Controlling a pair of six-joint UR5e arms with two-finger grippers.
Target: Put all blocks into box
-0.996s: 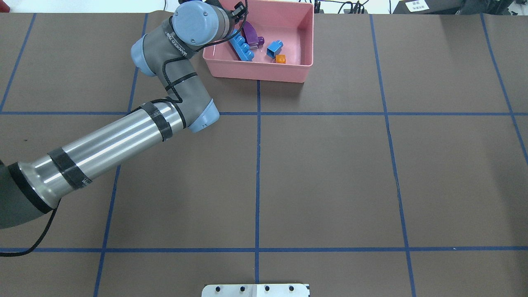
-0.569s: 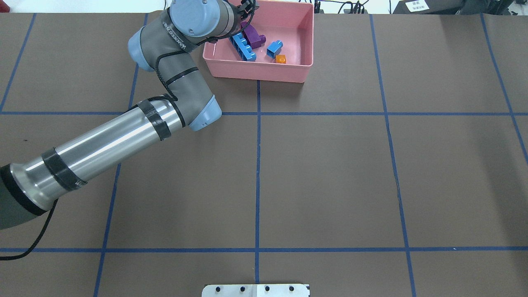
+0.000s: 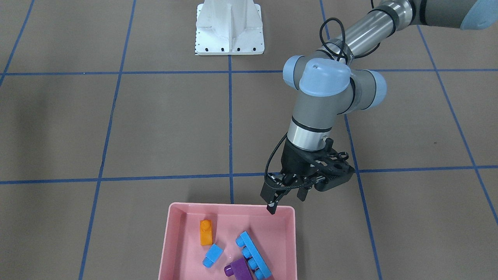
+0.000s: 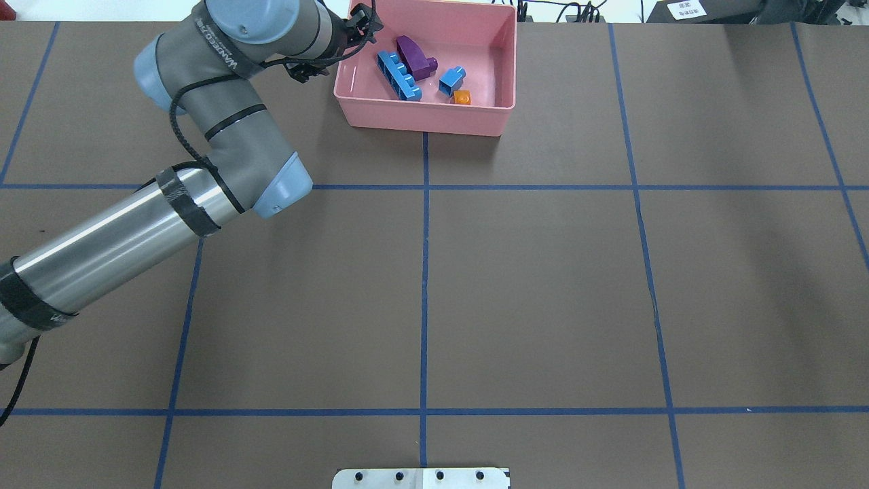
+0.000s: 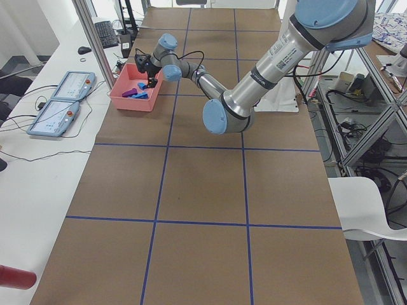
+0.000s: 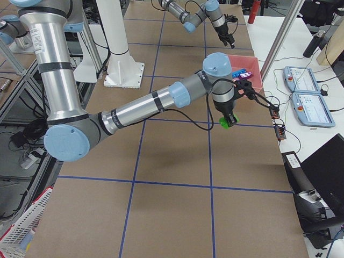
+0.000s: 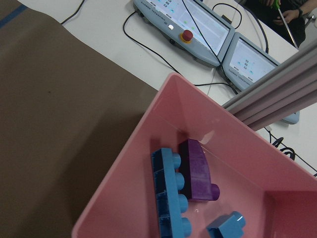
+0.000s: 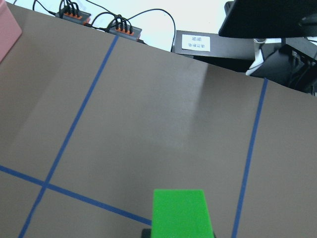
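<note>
Mostly brown table (image 4: 543, 272), blue tape grid (image 4: 543, 187), pink box (image 4: 428, 119)

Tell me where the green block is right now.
In the exterior right view, the green block is at the tip of the right gripper, beside a blue tape line, outside the pink box.

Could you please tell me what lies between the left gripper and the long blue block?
Just a bare stretch of the box floor, seen front-facing, between the left gripper and long blue block.

A white label with printed text at the table's edge.
</note>
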